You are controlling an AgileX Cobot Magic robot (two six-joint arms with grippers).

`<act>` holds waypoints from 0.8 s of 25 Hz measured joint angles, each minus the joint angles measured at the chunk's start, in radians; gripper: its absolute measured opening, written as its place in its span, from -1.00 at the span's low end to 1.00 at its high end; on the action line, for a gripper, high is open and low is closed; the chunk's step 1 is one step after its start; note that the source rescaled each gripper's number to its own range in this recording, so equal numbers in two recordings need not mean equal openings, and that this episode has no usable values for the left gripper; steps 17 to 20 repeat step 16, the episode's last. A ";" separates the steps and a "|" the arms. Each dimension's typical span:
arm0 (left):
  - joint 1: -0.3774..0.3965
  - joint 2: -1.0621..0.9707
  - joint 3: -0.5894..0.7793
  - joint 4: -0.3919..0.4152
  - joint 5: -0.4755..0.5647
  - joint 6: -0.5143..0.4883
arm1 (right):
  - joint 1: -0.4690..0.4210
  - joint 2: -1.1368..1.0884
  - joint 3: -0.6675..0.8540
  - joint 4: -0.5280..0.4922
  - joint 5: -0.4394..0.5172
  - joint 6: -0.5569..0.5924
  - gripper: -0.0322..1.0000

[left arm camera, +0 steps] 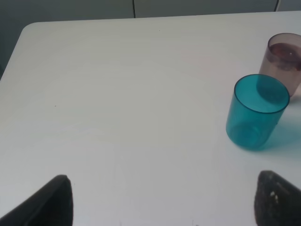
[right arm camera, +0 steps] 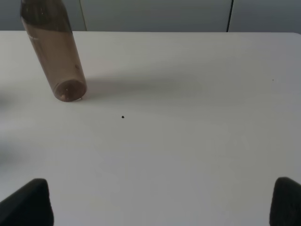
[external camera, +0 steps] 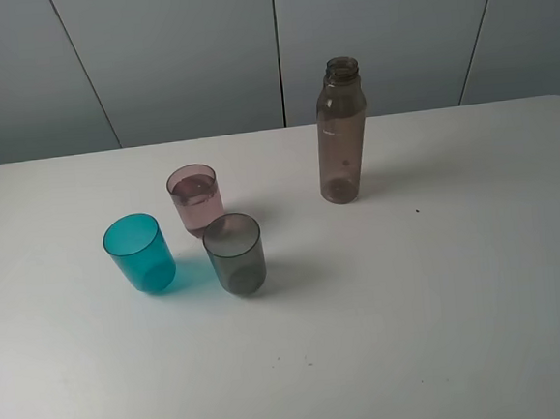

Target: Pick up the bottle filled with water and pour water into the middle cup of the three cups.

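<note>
The smoky brown-grey bottle [external camera: 340, 132] stands upright and uncapped at the back of the white table [external camera: 441, 284], right of the cups; it also shows in the right wrist view [right arm camera: 55, 52]. The pale pink middle cup [external camera: 196, 199] holds some liquid and stands behind the teal cup [external camera: 140, 253] and the dark grey cup [external camera: 234, 254]. The left wrist view shows the teal cup [left arm camera: 255, 112] and the pink cup [left arm camera: 284, 61]. My left gripper [left arm camera: 162, 200] and right gripper [right arm camera: 157, 202] are open, empty and far from these things; neither shows in the high view.
The table's far edge meets a grey panelled wall [external camera: 277, 45]. A small dark speck [external camera: 417, 210] lies on the table right of the bottle. The table's rounded left corner [left arm camera: 28, 29] shows in the left wrist view.
</note>
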 joint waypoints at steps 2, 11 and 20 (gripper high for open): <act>0.000 0.000 0.000 0.000 0.000 0.000 | 0.000 0.000 0.000 0.000 0.000 0.000 0.99; 0.000 0.000 0.000 0.000 0.000 0.000 | 0.000 0.000 0.000 0.000 0.000 0.000 0.99; 0.000 0.000 0.000 0.000 0.000 0.000 | 0.000 0.000 0.000 0.000 0.000 0.000 0.99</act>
